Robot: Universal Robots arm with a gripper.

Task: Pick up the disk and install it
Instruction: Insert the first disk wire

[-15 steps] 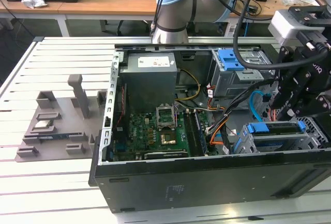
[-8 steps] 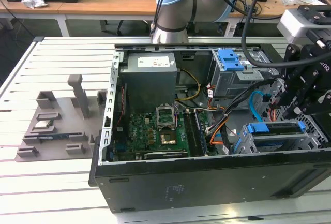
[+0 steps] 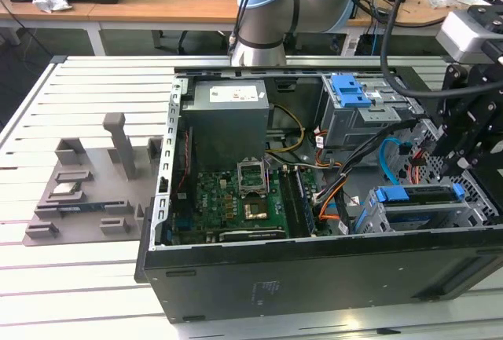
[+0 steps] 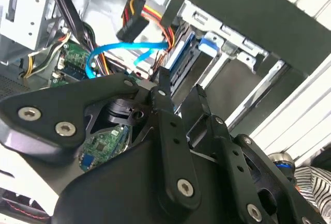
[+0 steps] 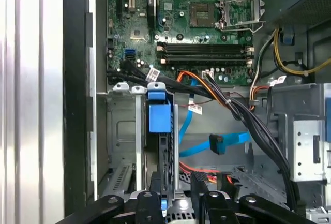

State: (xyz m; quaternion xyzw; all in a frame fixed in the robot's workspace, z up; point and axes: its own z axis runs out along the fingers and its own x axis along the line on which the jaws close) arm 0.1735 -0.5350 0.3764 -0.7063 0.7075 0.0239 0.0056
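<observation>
The disk [image 3: 416,195] sits in the metal bay at the front corner of the open computer case [image 3: 314,277], on the exterior view's right. Its blue bracket edge faces up. In the first wrist view the disk [image 5: 166,151] is seen edge-on in its slot, with the blue bracket tab [image 5: 159,113] at its far end. My gripper [image 3: 454,163] hangs just above the disk's near end. Its fingers [image 4: 163,81] stand slightly apart with nothing between them. In the first wrist view the gripper [image 5: 178,181] lies over the end of the slot.
A blue-topped drive cage [image 3: 350,93] and a grey power supply [image 3: 228,116] stand at the back of the case. The motherboard [image 3: 236,199] lies on its floor. Blue, orange and black cables [image 3: 389,159] run beside the bay. A grey fixture with small parts [image 3: 86,191] lies on the slatted table.
</observation>
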